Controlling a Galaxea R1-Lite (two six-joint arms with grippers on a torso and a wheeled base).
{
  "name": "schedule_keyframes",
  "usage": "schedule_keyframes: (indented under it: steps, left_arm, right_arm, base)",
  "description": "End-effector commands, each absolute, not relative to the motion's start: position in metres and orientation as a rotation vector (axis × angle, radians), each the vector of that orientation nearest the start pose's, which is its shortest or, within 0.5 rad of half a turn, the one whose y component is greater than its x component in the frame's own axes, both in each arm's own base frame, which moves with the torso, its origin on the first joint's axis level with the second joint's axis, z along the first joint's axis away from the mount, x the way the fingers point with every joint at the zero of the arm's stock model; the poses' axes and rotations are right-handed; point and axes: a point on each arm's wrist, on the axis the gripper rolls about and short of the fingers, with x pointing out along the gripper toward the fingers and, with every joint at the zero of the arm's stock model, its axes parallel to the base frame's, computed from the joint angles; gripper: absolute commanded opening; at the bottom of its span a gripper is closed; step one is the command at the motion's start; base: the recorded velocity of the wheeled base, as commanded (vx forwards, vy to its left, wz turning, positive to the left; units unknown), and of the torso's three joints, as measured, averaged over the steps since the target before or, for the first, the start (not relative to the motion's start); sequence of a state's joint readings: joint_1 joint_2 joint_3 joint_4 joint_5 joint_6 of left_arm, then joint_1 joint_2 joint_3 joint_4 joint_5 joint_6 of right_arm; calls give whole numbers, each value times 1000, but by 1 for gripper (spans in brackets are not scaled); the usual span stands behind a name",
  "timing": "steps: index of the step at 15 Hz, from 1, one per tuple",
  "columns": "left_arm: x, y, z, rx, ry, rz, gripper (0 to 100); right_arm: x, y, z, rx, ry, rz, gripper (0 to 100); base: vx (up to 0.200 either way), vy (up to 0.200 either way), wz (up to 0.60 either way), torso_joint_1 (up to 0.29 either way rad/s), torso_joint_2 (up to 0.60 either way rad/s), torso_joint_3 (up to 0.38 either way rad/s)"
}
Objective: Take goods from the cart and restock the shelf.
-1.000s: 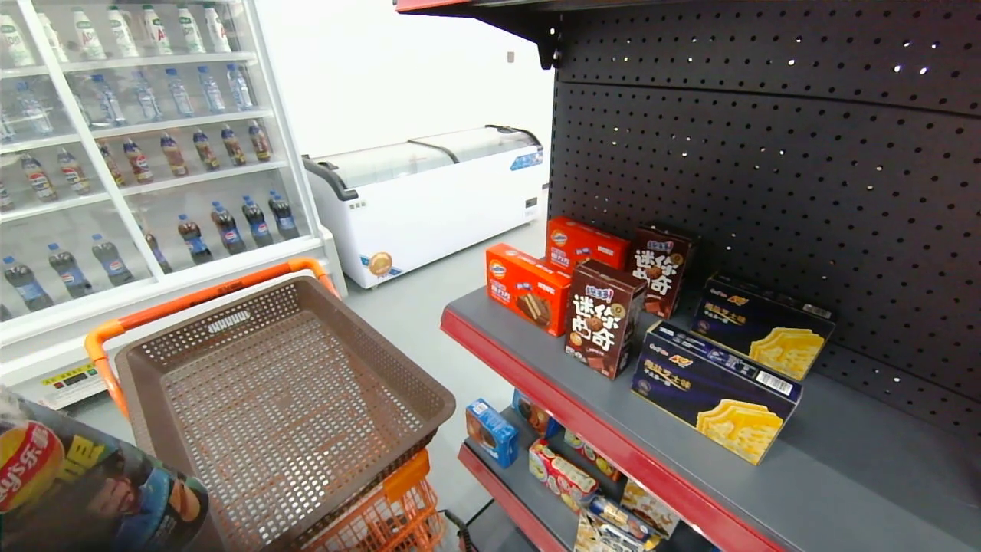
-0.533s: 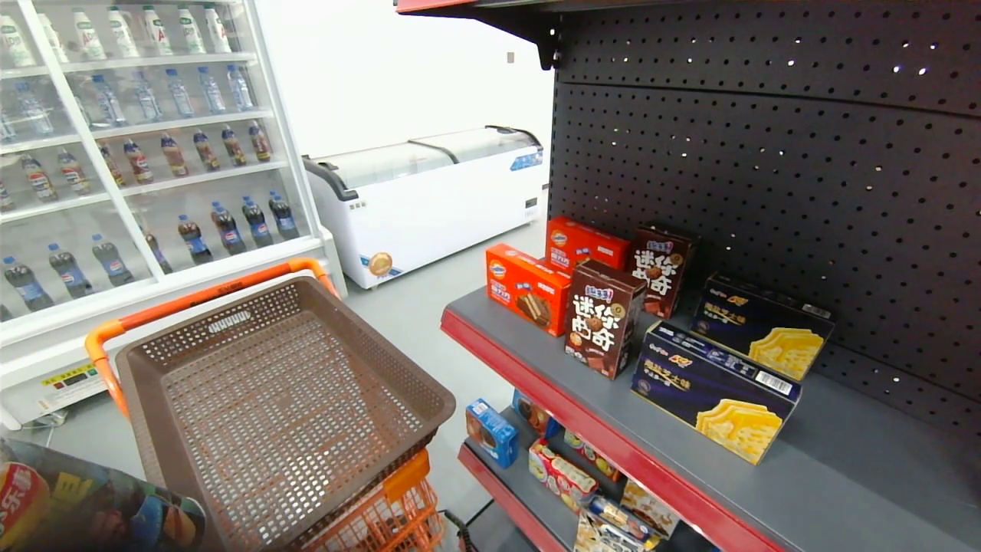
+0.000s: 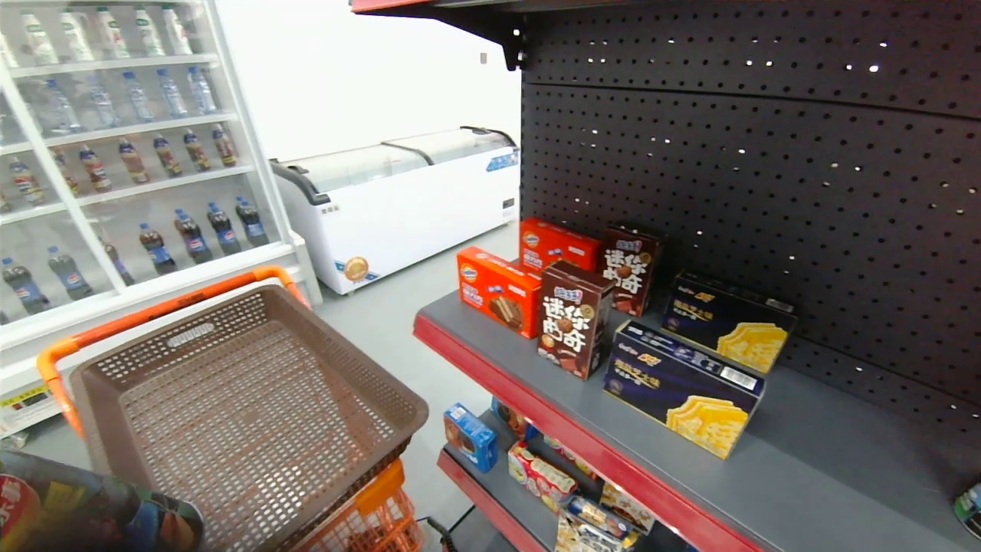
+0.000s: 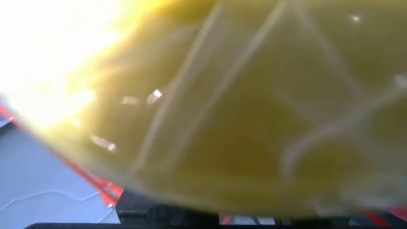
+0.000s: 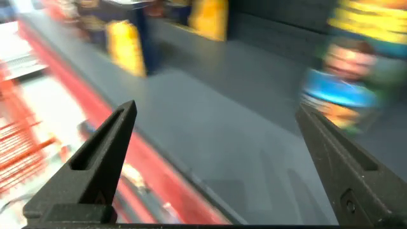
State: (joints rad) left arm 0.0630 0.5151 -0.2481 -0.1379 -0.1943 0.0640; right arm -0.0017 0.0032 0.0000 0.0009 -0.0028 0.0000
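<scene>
The right gripper (image 5: 216,108) spreads its fingers wide over the grey metal shelf (image 5: 254,159). A shiny chip can (image 3: 84,510) hangs near left; I cannot tell what holds it.

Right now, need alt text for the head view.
A grey shelf with a red front edge holds two red boxes, two brown boxes and two dark blue boxes. Left of it, a brown basket tops an orange cart; a chip can shows at bottom left.

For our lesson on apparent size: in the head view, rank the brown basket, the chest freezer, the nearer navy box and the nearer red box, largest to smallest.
1. brown basket
2. chest freezer
3. nearer navy box
4. nearer red box
Nearness enlarges the basket.
</scene>
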Motion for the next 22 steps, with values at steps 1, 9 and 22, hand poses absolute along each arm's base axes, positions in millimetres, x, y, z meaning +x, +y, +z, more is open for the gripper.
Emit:
schedule_keyframes:
  steps: [1,9,22]
  left_arm:
    - [27,-3,160,48,121,-134,0]
    - [22,-3,159,50,93,-136,0]
    - [-27,-7,152,65,-2,-167,0]
  right_arm:
    - [-23,0,76,0,3,-5,100]
    - [-23,0,76,0,3,-5,100]
    - [-23,0,76,0,3,-5,100]
  base:
    - [0,0,-600,7,12,7]
    - [0,0,-600,1,0,2]
    - [0,0,-185,1,1,0]
